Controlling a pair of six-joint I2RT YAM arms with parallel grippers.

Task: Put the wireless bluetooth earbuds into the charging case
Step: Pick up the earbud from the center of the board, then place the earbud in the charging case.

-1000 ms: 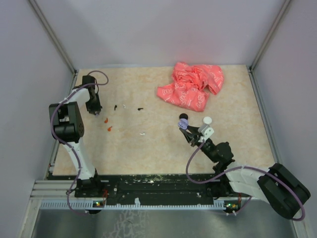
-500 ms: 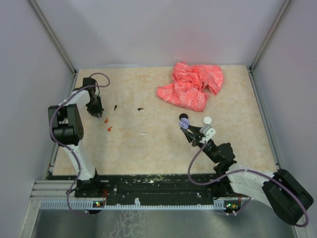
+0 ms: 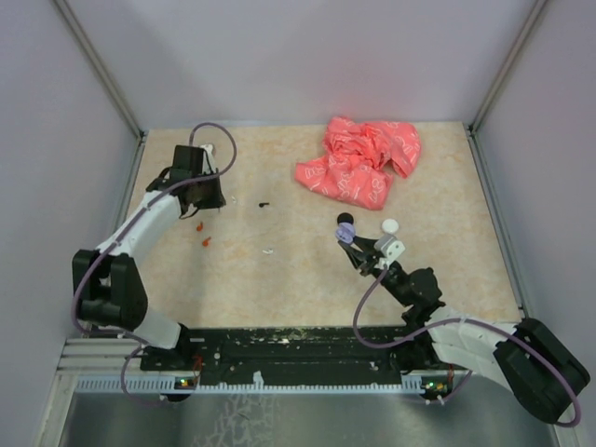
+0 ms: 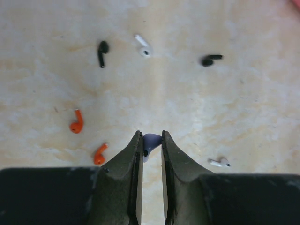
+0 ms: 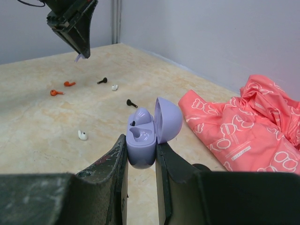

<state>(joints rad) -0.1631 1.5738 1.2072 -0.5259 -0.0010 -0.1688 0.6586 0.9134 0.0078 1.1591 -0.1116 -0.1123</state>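
A pale purple earbud (image 4: 151, 141) is pinched between the nearly closed tips of the left gripper (image 4: 150, 135), raised above the far left of the table (image 3: 298, 289). The open purple charging case (image 5: 141, 138) is clamped in the right gripper (image 5: 141, 152), right of centre, and between them loose earbuds (image 4: 102, 52) lie scattered.

Beige table (image 3: 307, 279) bears scattered earbuds (image 4: 101, 52) and a crumpled pink cloth (image 3: 358, 163).

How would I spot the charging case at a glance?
Find the crumpled pink cloth at the table's far right, then drop to the right claw in front of it. Pinched there is the charging case: pale purple, lid flipped open, far bigger than the earbuds scattered loose.
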